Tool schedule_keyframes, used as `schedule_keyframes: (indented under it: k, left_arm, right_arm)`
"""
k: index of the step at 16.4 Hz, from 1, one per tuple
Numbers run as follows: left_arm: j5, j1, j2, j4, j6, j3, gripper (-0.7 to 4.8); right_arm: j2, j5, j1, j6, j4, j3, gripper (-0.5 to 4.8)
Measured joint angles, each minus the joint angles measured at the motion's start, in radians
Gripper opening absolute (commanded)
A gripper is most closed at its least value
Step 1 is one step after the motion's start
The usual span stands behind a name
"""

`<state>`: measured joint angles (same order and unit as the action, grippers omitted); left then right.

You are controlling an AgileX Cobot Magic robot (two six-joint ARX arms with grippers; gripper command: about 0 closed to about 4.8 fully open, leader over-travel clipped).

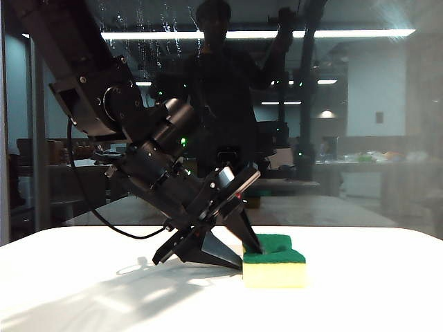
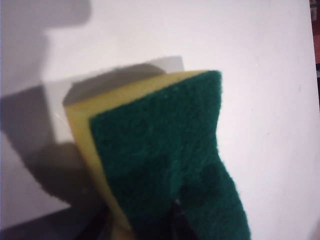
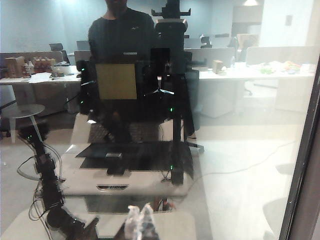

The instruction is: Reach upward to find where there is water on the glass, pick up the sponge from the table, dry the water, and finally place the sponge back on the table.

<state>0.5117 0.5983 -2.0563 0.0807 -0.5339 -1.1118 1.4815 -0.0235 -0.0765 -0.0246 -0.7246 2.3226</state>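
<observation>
Filling the left wrist view: sponge (image 2: 165,160) on white table (image 1: 83,290), light, squashy, best pinched across yellow foam sides; left gripper (image 1: 239,252) straddling its near end, grip unclear; right gripper (image 3: 141,220) aloft facing glass (image 3: 240,150), shut, empty.

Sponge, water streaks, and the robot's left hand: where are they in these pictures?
sponge (image 1: 274,266): exterior view, on the yellow foam side under the green layer.
water (image 1: 142,31): exterior view, on the pale trickle streaks high on the pane.
left hand (image 1: 232,252): exterior view, between the dark fingertips at the sponge's end.
</observation>
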Motion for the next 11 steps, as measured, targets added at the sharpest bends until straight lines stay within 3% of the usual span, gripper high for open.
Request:
schedule_keyframes:
  k: [1, 8, 11]
  left_arm:
    - [-0.004, 0.004, 0.001, 0.001, 0.000, 0.000, -0.06]
    - [-0.017, 0.005, 0.008, 0.006, 0.002, 0.000, -0.06]
    - [-0.032, 0.004, 0.053, 0.006, 0.044, 0.004, -0.06]
  right_arm:
    - [0.000, 0.000, 0.000, 0.000, 0.000, 0.000, -0.09]
    - [0.000, 0.000, 0.000, 0.000, -0.019, 0.000, -0.09]
    - [0.000, 0.000, 0.000, 0.000, -0.019, 0.000, -0.09]
